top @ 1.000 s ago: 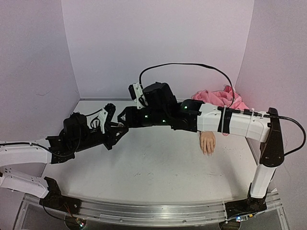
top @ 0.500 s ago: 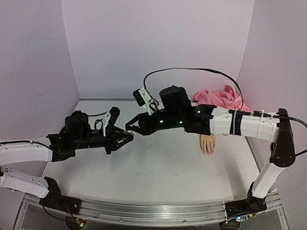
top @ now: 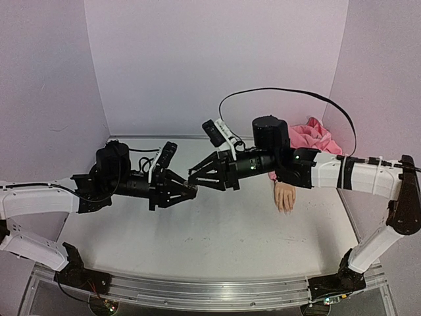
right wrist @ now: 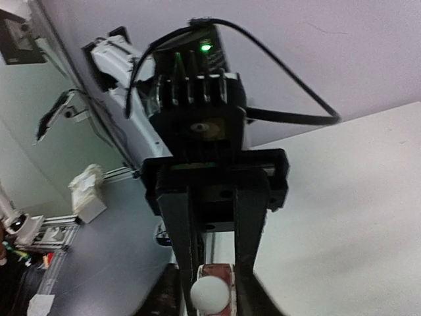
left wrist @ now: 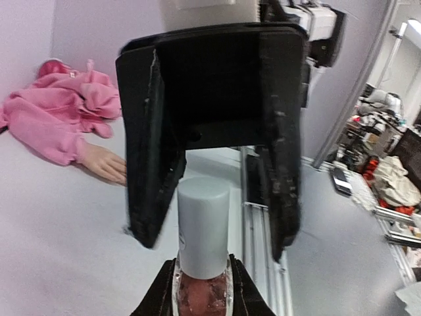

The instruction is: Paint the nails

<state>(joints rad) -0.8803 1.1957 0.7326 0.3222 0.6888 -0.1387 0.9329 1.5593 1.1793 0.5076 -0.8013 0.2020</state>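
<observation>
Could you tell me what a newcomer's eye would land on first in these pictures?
Two arms nose to nose above the middle of the table: the left gripper clamps a pinkish polish bottle, and the right gripper straddles its white cap with open jaws. Off to the right, a mannequin hand pokes from a pink sleeve, lying flat on the table.
</observation>
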